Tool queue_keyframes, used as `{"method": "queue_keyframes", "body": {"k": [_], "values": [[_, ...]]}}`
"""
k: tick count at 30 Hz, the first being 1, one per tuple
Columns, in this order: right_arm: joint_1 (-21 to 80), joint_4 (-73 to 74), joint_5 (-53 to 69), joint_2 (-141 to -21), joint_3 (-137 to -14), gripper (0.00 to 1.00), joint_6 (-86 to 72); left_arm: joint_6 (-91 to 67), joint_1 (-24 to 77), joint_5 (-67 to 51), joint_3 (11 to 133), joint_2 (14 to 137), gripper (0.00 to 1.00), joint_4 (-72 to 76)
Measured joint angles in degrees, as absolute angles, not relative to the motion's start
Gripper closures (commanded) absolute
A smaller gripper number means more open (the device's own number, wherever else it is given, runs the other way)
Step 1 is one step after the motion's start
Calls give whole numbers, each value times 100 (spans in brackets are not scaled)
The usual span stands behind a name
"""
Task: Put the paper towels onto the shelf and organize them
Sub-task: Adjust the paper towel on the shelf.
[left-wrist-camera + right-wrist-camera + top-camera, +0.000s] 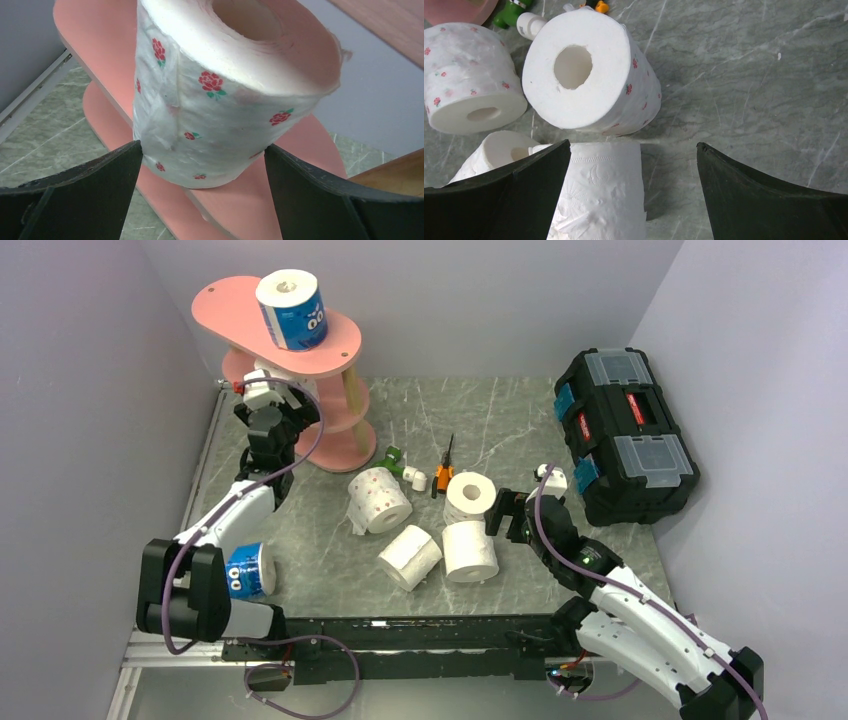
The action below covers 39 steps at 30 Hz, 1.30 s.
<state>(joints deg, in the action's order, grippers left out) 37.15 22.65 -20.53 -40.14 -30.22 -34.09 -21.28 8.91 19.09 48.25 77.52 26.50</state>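
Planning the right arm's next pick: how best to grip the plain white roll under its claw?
Across the curved flanks at mid-length, from above. The plain white roll seems to lie on its side, its far end near the floral roll; the open right claw should shift left to straddle it.

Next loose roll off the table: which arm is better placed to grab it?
Right. The right gripper is open and sits right beside the plain roll in the table cluster. The left gripper is away at the shelf, jaws spread around a rose-print roll resting there.
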Motion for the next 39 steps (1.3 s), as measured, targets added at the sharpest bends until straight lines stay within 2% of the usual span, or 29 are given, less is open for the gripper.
{"method": "queue_keyframes", "body": {"k": [30, 39], "values": [[3715, 2272, -2062, -4080, -3022, 1, -3406, -2080, 615, 1636, 5083, 8248, 1, 2943], [3715, 2272, -2073, -4075, -3022, 1, -3409, -2139, 607, 1608, 5231, 8180, 1, 2491]]}}
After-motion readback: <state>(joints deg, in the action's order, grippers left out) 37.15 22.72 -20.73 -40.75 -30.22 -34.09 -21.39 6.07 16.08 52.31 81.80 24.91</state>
